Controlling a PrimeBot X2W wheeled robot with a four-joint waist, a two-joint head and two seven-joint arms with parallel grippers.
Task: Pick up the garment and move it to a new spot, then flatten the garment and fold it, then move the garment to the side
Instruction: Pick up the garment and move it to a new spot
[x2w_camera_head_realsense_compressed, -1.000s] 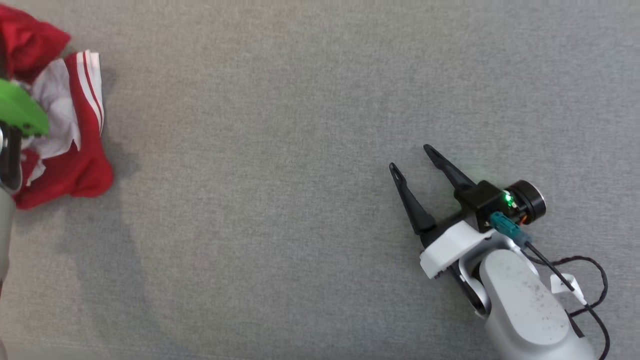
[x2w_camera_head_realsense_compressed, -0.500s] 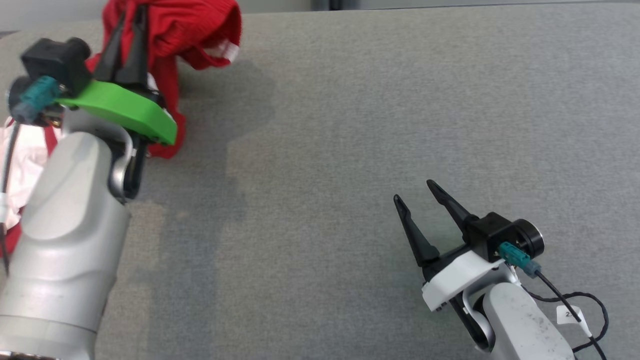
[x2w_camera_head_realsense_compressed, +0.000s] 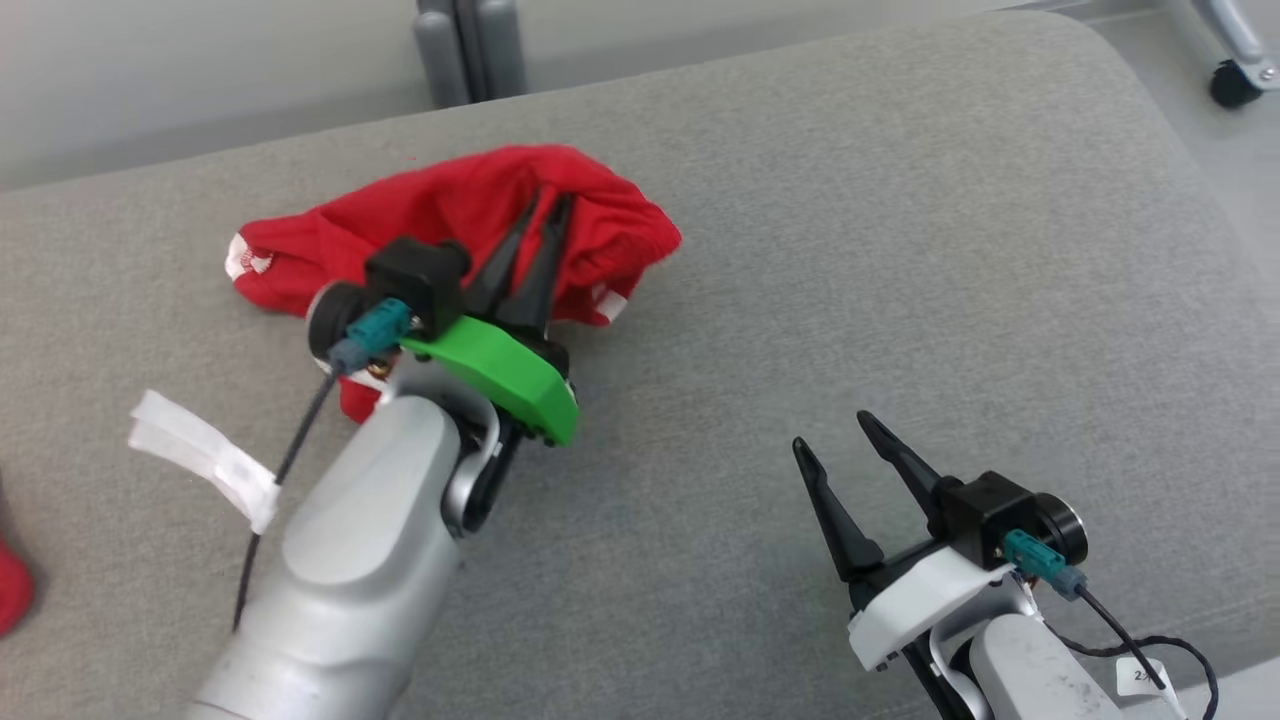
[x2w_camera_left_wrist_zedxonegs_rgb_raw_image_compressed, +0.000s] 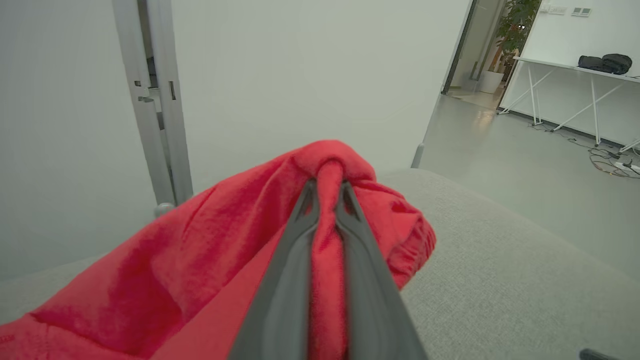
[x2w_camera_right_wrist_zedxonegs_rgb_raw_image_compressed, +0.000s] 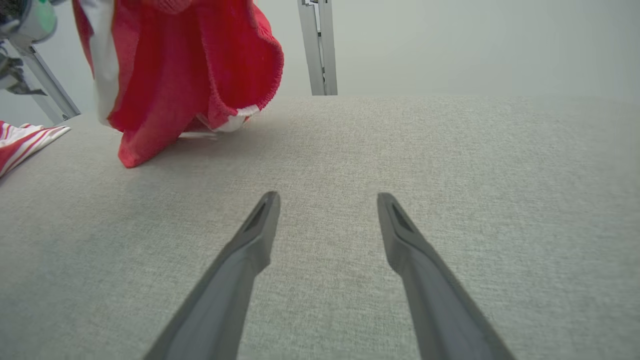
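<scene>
Left gripper (x2w_camera_head_realsense_compressed: 550, 200) has the red garment (x2w_camera_head_realsense_compressed: 450, 205) pinched tight, right gripper (x2w_camera_head_realsense_compressed: 832, 432) is spread wide with nothing in it

So the left one's two dark fingers (x2w_camera_left_wrist_zedxonegs_rgb_raw_image_compressed: 295, 240) are squeezed together on a fold of the red fabric, which bunches up over the tips and drapes down both sides. The garment sits toward the far left part of the grey padded surface (x2w_camera_head_realsense_compressed: 900, 250), and from the right wrist view it hangs down with its lower corner seemingly touching the pad, white trim showing at the hem. The right gripper is well apart from it at the near right, just above bare fabric. There's also a striped red-and-white cloth (x2w_camera_right_wrist_zedxonegs_rgb_raw_image_compressed: 25, 140) lying off to the left, and a metal post (x2w_camera_head_realsense_compressed: 470, 50) behind the pad.
</scene>
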